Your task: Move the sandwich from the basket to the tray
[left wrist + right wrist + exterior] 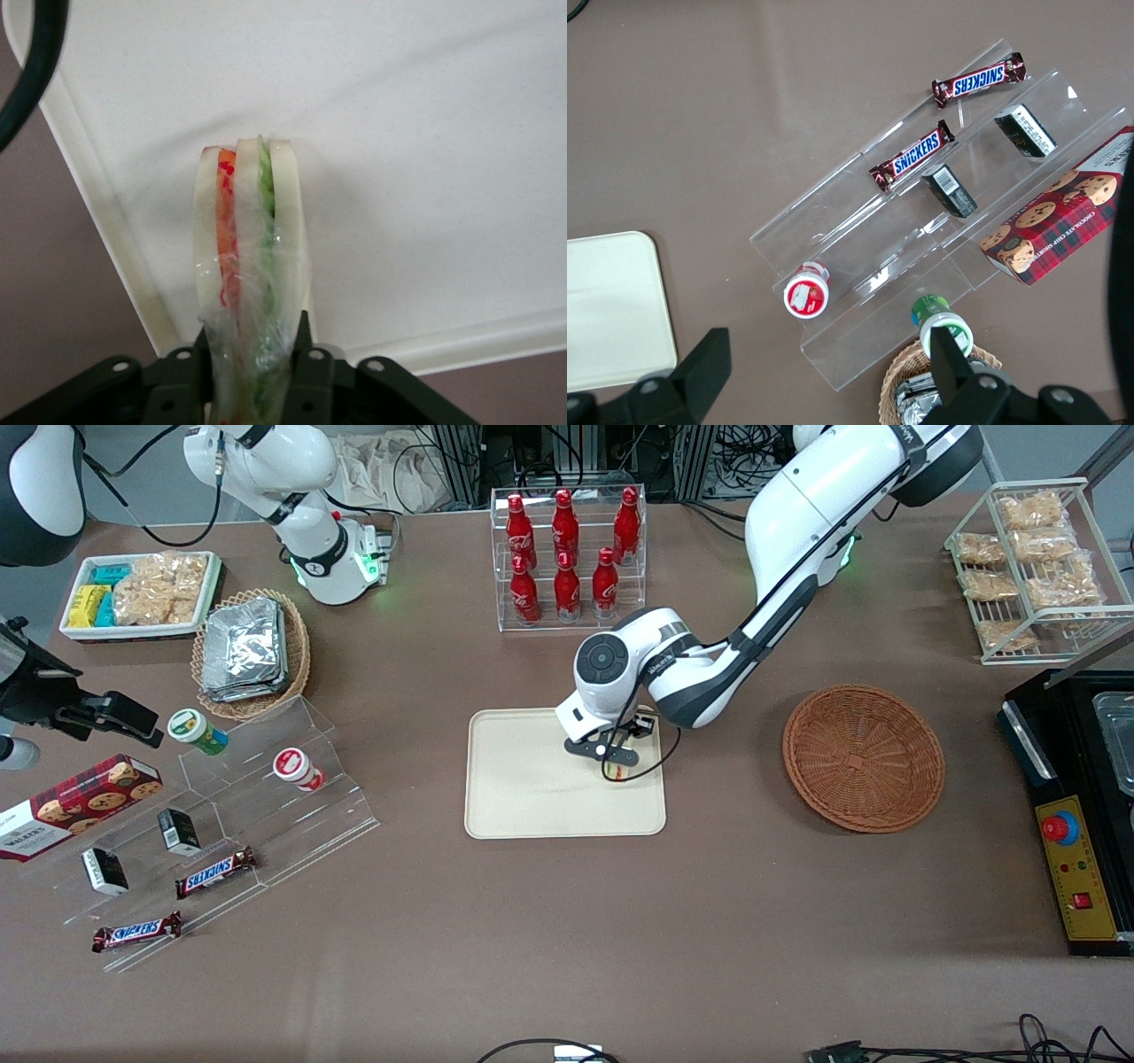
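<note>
I have the gripper (617,766) low over the tray (523,797), near its corner closest to the basket (864,757), fingers (306,372) clamped on the sandwich (250,266). It stands on edge (a narrow footing), so once I let go it may topple, and this close to the rim it could land across the lip.

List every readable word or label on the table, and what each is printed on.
"SNICKERS": two chocolate bars on the clear stand.
"CHOCOLATE CHIP SHORTB…": red cookie box.
Red bottles' script, the cups' lids and the small black boxes: too blurred to read.
The claw, over the tray, grips the sandwich, which bears no text.
</note>
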Controlling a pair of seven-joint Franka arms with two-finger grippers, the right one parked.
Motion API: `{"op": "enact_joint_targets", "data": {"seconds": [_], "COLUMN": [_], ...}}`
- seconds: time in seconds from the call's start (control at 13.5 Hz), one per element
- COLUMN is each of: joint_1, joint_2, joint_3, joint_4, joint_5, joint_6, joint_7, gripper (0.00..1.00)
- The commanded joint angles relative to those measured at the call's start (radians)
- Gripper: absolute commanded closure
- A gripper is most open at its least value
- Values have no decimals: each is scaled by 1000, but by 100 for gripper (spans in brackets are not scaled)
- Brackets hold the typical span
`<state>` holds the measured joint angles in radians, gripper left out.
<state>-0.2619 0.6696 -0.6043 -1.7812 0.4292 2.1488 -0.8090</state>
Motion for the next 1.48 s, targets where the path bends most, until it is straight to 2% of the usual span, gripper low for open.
{"op": "enact_joint_targets", "data": {"seconds": [0.0,0.07,0.37,0.52,0.67,0.81,1.41], "joint_1": [-17,-17,-5,27,59,84,329], "joint_2": [28,28,16,8,-7,-28,-194], "joint_3": [3,3,3,0,0,3,-2], "joint_4": [32,34,91,179,270,322,327], "joint_5": [40,40,25,14,-68,-73,-78], "joint_6": [-12,-12,-44,-153,-236,-299,-357], "joint_7": [-70,-85,-134,-134,-136,-137,-116], "gripper": [25,0,0,0,0,0,0]}}
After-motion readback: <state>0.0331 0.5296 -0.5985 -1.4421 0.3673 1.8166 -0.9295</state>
